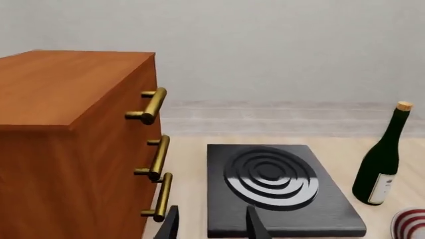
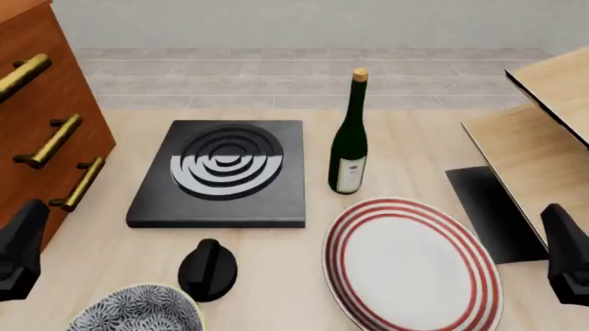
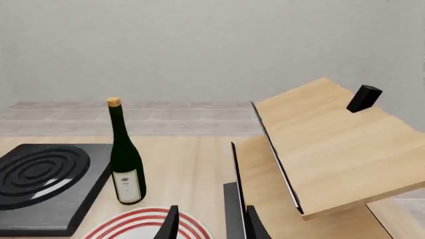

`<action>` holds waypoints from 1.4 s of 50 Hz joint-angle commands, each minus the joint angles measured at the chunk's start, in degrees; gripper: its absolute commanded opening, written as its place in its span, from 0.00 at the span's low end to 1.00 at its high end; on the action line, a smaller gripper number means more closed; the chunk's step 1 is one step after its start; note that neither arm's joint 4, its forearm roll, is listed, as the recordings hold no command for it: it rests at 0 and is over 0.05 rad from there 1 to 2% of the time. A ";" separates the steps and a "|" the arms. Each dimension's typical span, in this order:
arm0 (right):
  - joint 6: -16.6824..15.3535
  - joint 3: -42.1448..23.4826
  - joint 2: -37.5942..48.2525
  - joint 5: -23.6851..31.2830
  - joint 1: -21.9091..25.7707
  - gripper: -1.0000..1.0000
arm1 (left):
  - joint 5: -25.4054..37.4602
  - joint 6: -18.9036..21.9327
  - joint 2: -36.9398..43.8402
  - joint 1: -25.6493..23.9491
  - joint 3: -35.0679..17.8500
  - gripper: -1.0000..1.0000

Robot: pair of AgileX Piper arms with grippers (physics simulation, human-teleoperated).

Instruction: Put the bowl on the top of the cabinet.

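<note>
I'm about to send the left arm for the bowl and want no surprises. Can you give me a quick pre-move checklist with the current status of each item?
1. Bowl in view, upright, untouched at the near table edge: ok.
2. Left gripper holds nothing: ok.
3. Cabinet top bare where visible: ok.
4. Black knob-like object sits right beside the bowl, possible snag: not ok.
5. Plate and bottle apart from the bowl: ok.
6. Right gripper away from the bowl: ok.
</note>
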 commanded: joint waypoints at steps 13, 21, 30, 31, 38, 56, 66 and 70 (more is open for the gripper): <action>1.10 0.01 -0.14 0.05 -0.54 1.00 | 9.30 1.39 10.58 -7.39 -19.54 1.00; 1.25 0.01 -0.08 0.14 -0.57 1.00 | 14.60 3.14 13.76 -10.69 -24.86 1.00; 0.83 0.01 -0.08 0.16 -0.11 1.00 | 20.13 3.06 18.51 -12.19 -29.86 1.00; 0.85 0.01 -0.07 0.15 -0.20 1.00 | 20.85 3.19 18.79 -12.13 -30.01 1.00; 1.13 0.01 0.08 0.15 -0.44 1.00 | 23.81 1.84 17.34 -13.08 -23.98 1.00; 1.71 -0.03 1.26 -0.84 -0.86 1.00 | 33.67 -0.67 14.65 -16.68 -19.77 1.00; 1.63 0.01 0.92 -0.59 -0.68 1.00 | 39.20 -1.57 13.65 -17.96 -20.37 1.00; 1.56 0.01 0.64 -0.36 -0.64 1.00 | 40.72 -1.25 12.98 -18.07 -20.12 1.00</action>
